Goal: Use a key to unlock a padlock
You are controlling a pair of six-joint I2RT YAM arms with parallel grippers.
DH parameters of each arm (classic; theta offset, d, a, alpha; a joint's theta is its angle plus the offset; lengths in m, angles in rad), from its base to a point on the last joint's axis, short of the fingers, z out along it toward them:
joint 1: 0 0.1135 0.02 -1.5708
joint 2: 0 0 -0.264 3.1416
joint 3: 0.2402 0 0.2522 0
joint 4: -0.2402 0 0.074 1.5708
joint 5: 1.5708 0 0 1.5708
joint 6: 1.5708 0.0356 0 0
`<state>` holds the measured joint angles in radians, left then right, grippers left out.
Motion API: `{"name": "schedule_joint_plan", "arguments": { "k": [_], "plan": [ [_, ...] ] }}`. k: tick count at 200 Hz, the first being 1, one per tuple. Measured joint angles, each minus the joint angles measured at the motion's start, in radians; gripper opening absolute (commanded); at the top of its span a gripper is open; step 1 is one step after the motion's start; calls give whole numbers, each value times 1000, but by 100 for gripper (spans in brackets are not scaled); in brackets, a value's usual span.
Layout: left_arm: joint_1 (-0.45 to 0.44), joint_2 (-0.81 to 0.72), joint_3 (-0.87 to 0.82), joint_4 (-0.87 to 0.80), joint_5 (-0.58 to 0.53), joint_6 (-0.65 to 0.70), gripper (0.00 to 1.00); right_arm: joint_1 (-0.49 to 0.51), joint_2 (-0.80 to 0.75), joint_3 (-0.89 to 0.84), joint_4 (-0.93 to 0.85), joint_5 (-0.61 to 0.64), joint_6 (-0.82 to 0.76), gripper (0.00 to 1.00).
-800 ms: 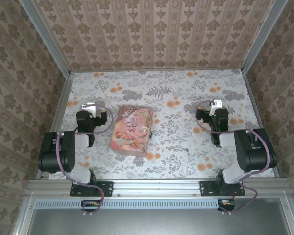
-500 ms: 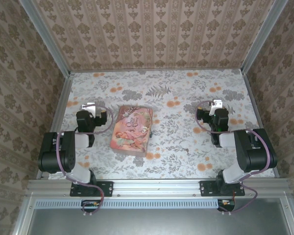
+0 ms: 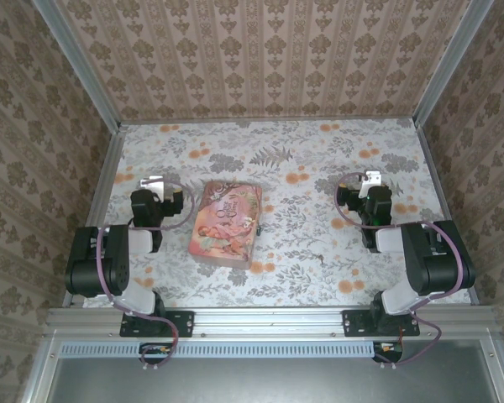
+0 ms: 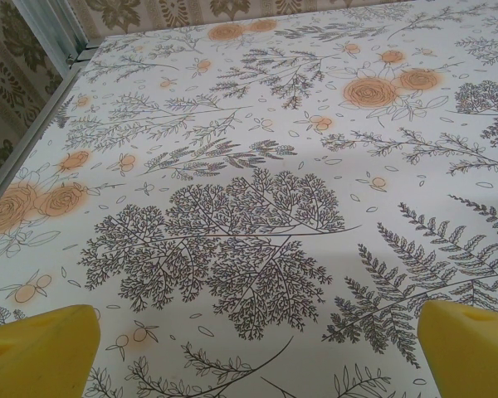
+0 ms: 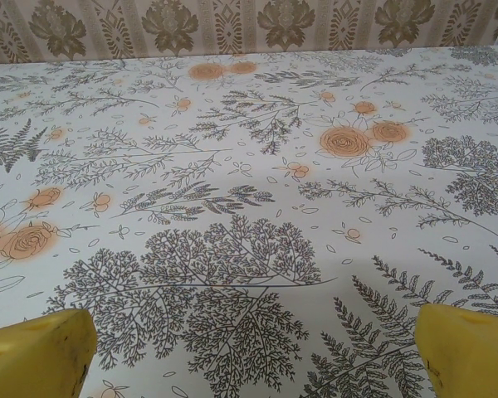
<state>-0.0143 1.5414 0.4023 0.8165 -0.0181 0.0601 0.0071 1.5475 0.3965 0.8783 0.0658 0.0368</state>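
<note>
Change: I see none; arms unmoved since earlier.
Left gripper [image 3: 154, 183]: released, empty, centre left.
Right gripper [image 3: 370, 179]: released, empty, centre right.
Padlock [image 3: 257, 225]: at tin's [image 3: 227, 222] right edge.

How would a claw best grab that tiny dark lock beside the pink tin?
Probably its body, straight down from above: the padlock lies close beside the pink tin's right edge, blocking a sideways approach. Its finer shape is too small to tell.
</note>
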Motion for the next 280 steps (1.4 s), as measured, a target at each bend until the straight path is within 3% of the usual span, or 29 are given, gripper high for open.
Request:
{"name": "schedule_joint_plan", "arguments": {
  "k": [117,138,173,209,251,280],
  "plan": [
    [-5,0,0,0,-4,0,100,-1,-2,-1,0,0,0,100],
    [-14,-32,0,-35,-24,0,100,0,-97,-24,-61,8,8,99],
    [-19,-243,71,-272,-97,-23,100,-3,-411,18,-300,37,105,100],
    [-43,-393,251,-574,-143,-127,100,-39,-589,2,-417,0,312,100],
    [-113,-481,348,-914,-140,-362,100,-50,-544,56,-585,-206,457,100],
    [-246,-494,348,-1133,-139,-526,100,14,-401,225,-724,-320,489,99]
  ]
}}
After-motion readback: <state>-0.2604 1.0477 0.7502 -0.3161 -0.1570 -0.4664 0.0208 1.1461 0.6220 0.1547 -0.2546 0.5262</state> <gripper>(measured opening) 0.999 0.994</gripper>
